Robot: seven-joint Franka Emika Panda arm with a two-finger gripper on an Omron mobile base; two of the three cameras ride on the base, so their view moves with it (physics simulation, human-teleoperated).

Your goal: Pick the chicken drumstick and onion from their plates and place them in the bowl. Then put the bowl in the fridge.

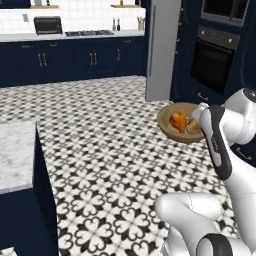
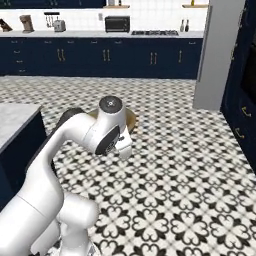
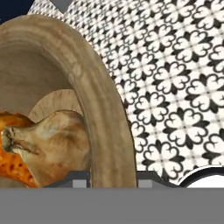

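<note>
The light-brown wooden bowl (image 1: 172, 135) hangs above the patterned floor, held at its right rim. My gripper (image 3: 113, 181) is shut on that rim (image 3: 94, 87), which runs between the finger tips. Inside the bowl lie the orange-brown chicken drumstick (image 1: 178, 121) (image 3: 15, 164) and, beside it, the pale onion (image 1: 194, 126) (image 3: 57, 140). In the right base view a brown edge of the bowl (image 2: 132, 120) peeks out behind the arm. The grey fridge (image 1: 162, 50) (image 2: 217, 55) stands beyond the bowl, apart from it. The plates are out of view.
A marble-topped island (image 1: 15, 150) (image 2: 12, 120) stands at the left. A built-in oven (image 1: 215, 60) sits in navy cabinetry right of the fridge. Navy cabinets (image 1: 75, 60) line the far wall. Patterned floor (image 2: 175, 165) lies open in between.
</note>
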